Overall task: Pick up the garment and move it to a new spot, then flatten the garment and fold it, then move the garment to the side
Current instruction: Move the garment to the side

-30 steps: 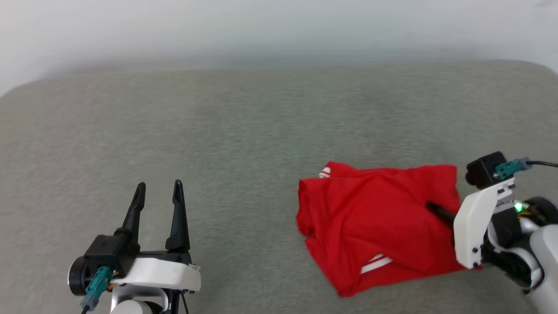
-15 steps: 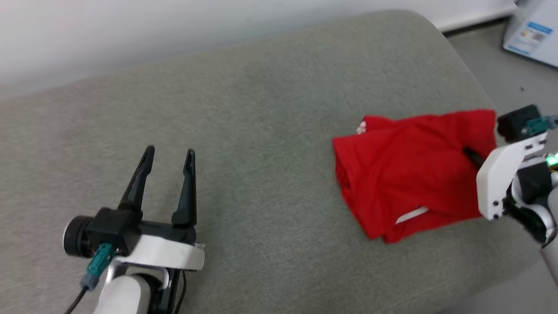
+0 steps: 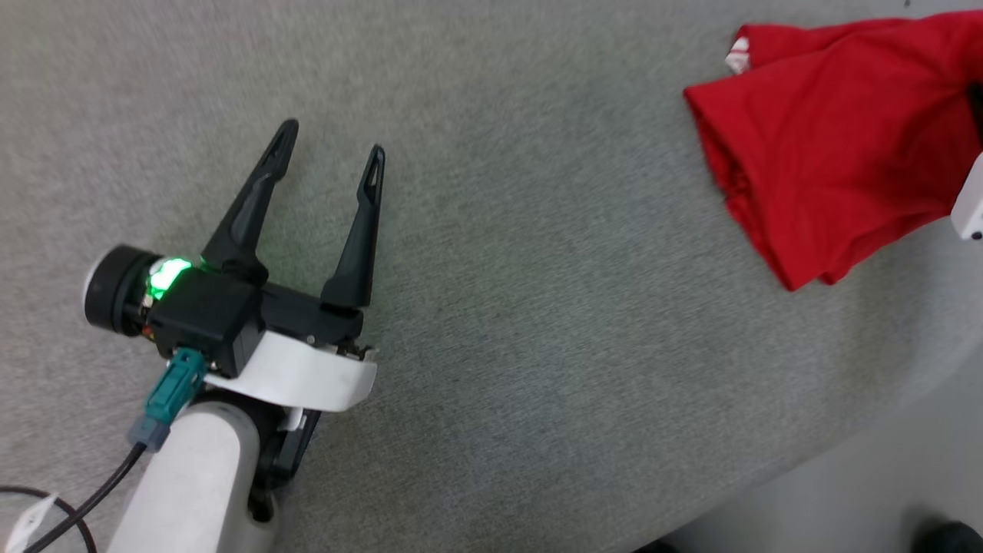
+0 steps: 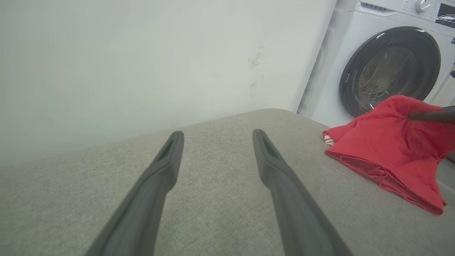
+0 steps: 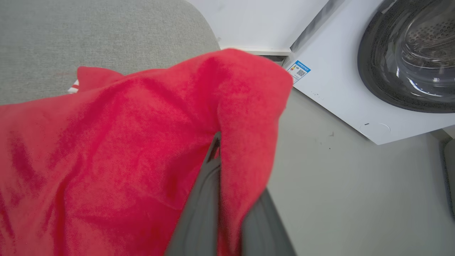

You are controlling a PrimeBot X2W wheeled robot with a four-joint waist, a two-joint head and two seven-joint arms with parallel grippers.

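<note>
Cloth of the garment point(image 5: 106, 153) is pinched between the two dark fingers of the right hand point(image 5: 222, 153), which is closed on a raised fold of the red fabric. From that fold the rest of the garment hangs down and trails onto the grey upholstered surface point(image 3: 537, 322). In the head view the garment point(image 3: 829, 146) lies at the far right of the surface, close to its rounded edge, bunched rather than flat. A bit of red-and-white striped trim point(image 3: 739, 52) shows at its far corner. The left hand point(image 3: 332, 140) is well apart from the garment, low over bare grey upholstery, its fingers spread wide with nothing between them. The left wrist view shows the same open hand point(image 4: 217, 134), with the garment point(image 4: 387, 149) off to the side. A white washing machine point(image 4: 387, 67) with a dark round door stands beyond it, beside a pale wall point(image 4: 142, 64). Pale floor point(image 5: 337, 185) lies beside the surface.
</note>
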